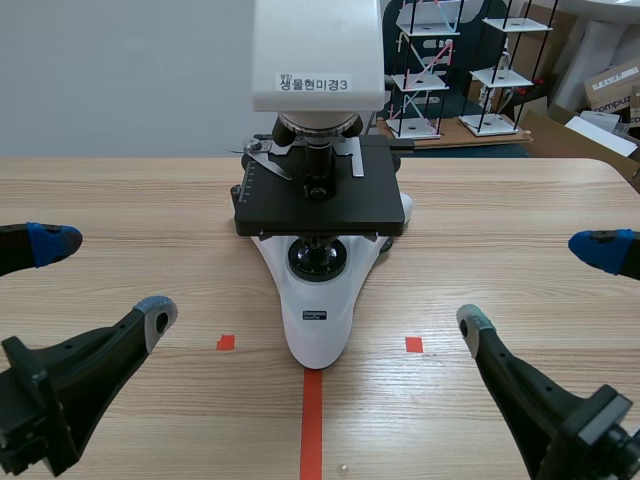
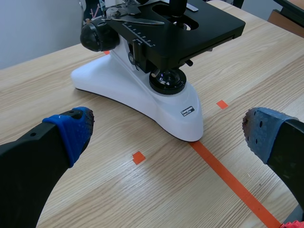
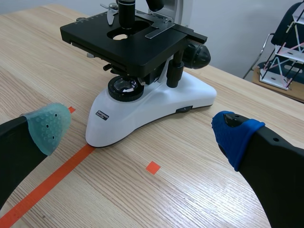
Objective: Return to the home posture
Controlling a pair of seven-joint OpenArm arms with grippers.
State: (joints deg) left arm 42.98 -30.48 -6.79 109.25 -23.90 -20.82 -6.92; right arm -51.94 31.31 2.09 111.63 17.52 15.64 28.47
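Left gripper: the left gripper (image 1: 105,277) is seen at the lower left of the scene view, released, its fingers spread wide with nothing between them
Right gripper: the right gripper (image 1: 536,286) is seen at the lower right, likewise released and holding nothing
Task's thing: the two arms themselves are what the task concerns; they are set low over the table (image 1: 120,195), one at each side, well apart from the microscope (image 1: 318,300)
Microscope: it is stood upright at the centre of the scene view, its white base resting on the end of the tape line (image 1: 311,425) and its black stage (image 1: 318,205) above; it is touched by neither gripper
Left wrist view: the microscope base is seen ahead of the open fingers, between a blue pad (image 2: 71,130) and a blue-grey pad (image 2: 263,133)
Right wrist view: the same base is seen ahead, between a grey-green pad (image 3: 47,126) and a blue pad (image 3: 235,135)
Step in hand: the arms are judged to be at, or very near, the home posture, as a mirrored, withdrawn stance is shown
Next move: little more than holding this stance is judged to be called for; any remaining retreat should be kept clear of the microscope
Count: one microscope, two grippers, four pads, one tape line, two orange-red squares (image 1: 225,342)
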